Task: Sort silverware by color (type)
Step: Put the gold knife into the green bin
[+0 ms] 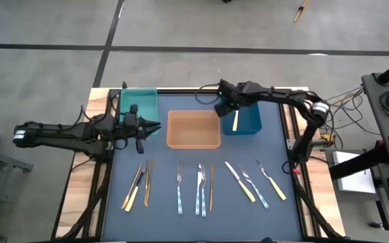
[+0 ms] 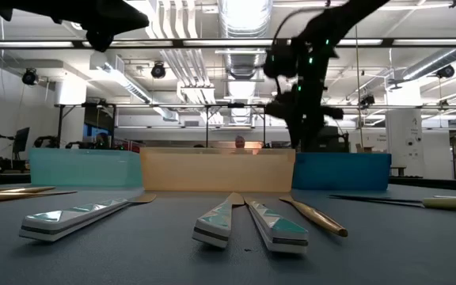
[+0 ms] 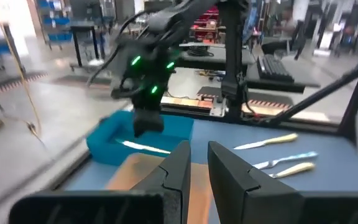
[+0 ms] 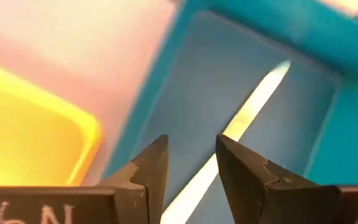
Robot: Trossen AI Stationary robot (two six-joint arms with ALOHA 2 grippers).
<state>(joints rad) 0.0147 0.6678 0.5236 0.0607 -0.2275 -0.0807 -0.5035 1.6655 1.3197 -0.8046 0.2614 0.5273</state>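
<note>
Several forks, knives and spoons lie flat in a row on the dark mat near the table's near edge: gold ones, silver ones, and cream-handled ones. One cream-handled piece lies on the floor of the blue bin. My right gripper hangs open above that bin; in its wrist view the piece lies below the parted fingers, apart from them. My left gripper hovers between the teal bin and the orange bin, open by a narrow gap and holding nothing.
Three bins stand side by side along the far part of the mat: teal on the left, orange in the middle, blue on the right. The low view shows the silverware in front of the bin walls. Bare mat lies between the bins and the row.
</note>
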